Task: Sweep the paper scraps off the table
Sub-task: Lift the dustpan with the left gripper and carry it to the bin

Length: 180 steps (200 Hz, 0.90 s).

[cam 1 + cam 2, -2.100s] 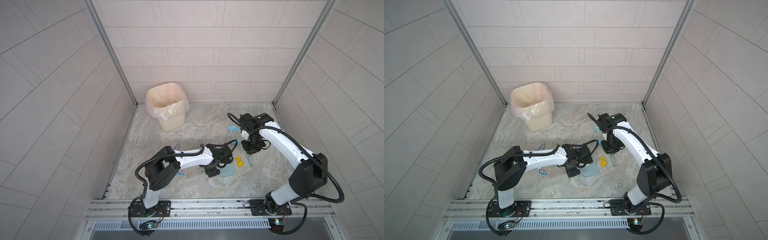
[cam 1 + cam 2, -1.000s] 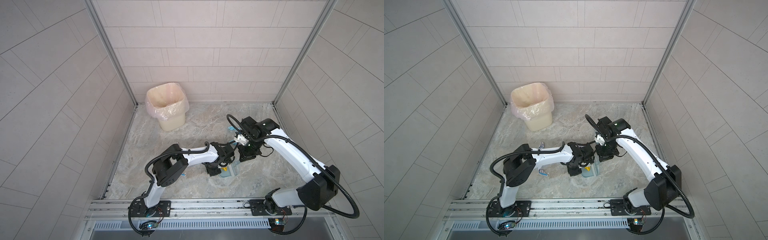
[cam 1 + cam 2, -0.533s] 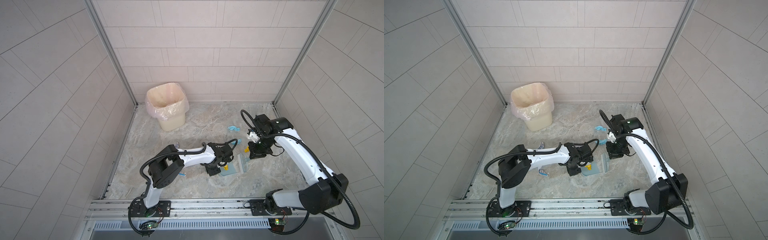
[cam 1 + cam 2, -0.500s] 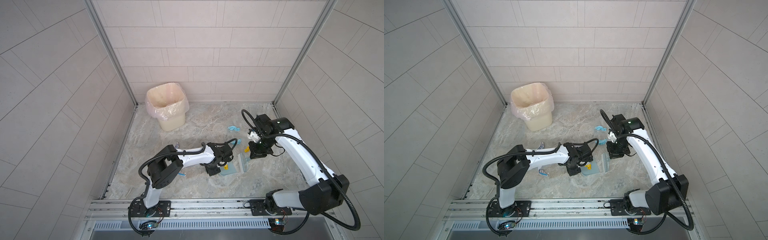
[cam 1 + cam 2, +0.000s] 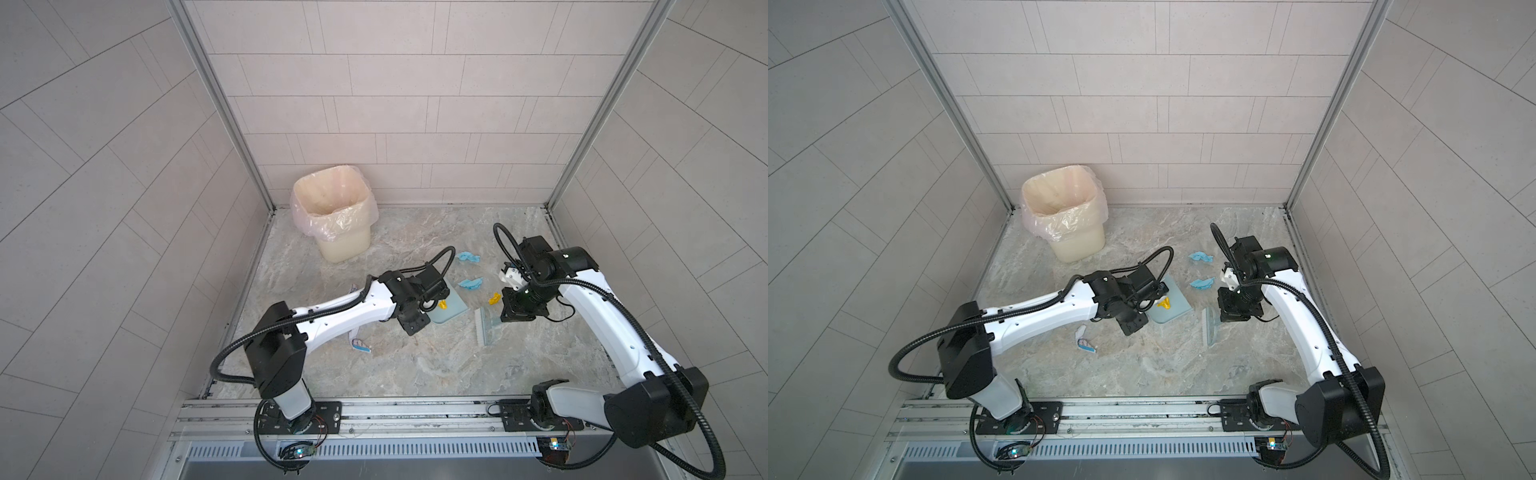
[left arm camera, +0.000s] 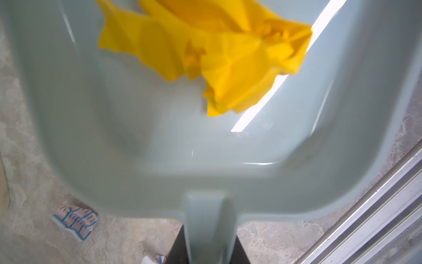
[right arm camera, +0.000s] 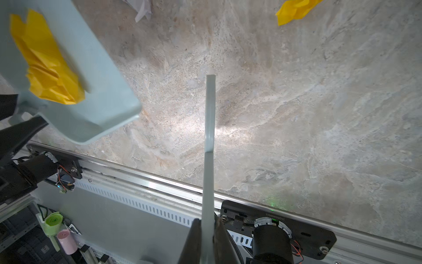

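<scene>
While the table [image 5: 415, 365] is far from clean, the left gripper [image 6: 210, 242] clamps the dustpan [image 5: 453, 312] handle and the right gripper [image 7: 207, 230] pinches the brush [image 5: 484, 328] just beside it; a hard flick could scatter the paper scraps [image 5: 470, 284] beyond the dustpan, and a tilt could spill the yellow scrap [image 5: 443, 305] inside.

A robotics lab cell. Tiled panels [image 5: 415, 83] enclose the table [image 5: 415, 365]; two arms [image 5: 345, 311] stand bolted to an aluminium rail [image 5: 415, 409].
</scene>
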### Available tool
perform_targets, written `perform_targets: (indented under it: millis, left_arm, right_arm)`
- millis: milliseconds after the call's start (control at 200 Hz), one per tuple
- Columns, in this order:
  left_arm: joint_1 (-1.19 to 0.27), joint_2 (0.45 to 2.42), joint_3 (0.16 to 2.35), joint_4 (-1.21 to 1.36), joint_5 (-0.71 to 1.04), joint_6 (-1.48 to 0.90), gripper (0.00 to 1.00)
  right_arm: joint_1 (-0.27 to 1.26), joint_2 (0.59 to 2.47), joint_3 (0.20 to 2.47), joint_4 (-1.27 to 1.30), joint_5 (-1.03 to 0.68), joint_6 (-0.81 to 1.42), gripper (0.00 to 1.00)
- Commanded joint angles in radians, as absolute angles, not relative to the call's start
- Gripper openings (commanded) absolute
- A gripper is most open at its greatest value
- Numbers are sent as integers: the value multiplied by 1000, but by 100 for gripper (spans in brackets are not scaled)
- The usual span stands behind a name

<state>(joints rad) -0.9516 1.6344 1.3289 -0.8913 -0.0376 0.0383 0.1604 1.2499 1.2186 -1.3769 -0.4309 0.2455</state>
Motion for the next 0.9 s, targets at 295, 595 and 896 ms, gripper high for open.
perform_targets:
  millis: [295,595,896]
  left_arm:
    - [-793,1474,1481,-1180,-181,-38,0]
    - [-606,1463,1665,-1342,-220,-24,0]
    - [-370,1432,1737,-1342,-255,-19,0]
  right_arm:
    - [155,1178,1187,-1338,-464,243,0]
    - [156,1180,1185,-1335,-474,223,0]
    - [153,1186,1187,-1331,-486,218,0]
